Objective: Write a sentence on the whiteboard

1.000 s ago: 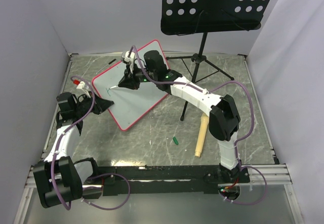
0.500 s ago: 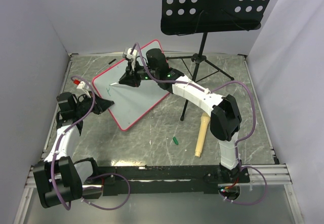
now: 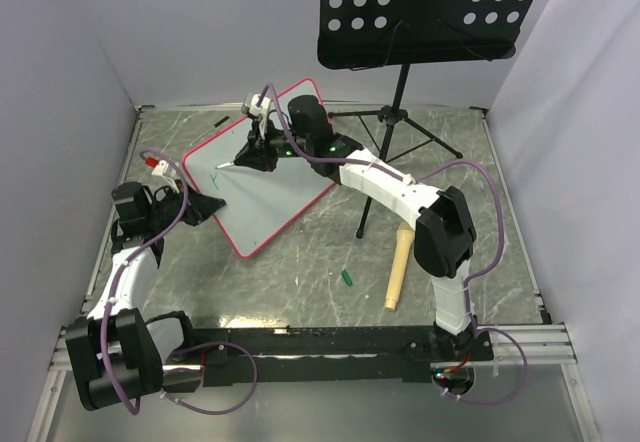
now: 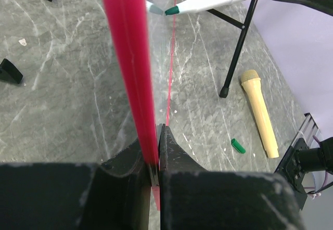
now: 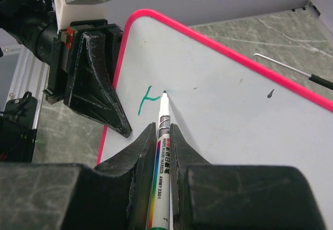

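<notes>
The whiteboard [image 3: 275, 197], white with a pink-red frame, stands tilted at the back left of the table. My left gripper [image 3: 206, 207] is shut on its left edge; in the left wrist view the frame [image 4: 127, 58] runs straight up from between the jaws [image 4: 157, 136]. My right gripper [image 5: 163, 128] is shut on a white marker [image 5: 161, 141], whose green tip rests on the board [image 5: 234, 110]. Just left of the tip is a teal-green mark [image 5: 147, 99], the only part of the sentence that shows: a vertical stroke with a short crossbar.
A black music stand [image 3: 420, 12] rises at the back right, its tripod legs [image 3: 400, 122] spread just right of the board. A beige microphone [image 3: 397, 267] and a green marker cap [image 3: 347, 278] lie on the grey table. A thin rod [image 5: 281, 63] lies behind the board.
My right gripper has moved the marker tip slightly up and to the right across the board, leaving the green mark behind it. The left gripper and the board have not moved.
</notes>
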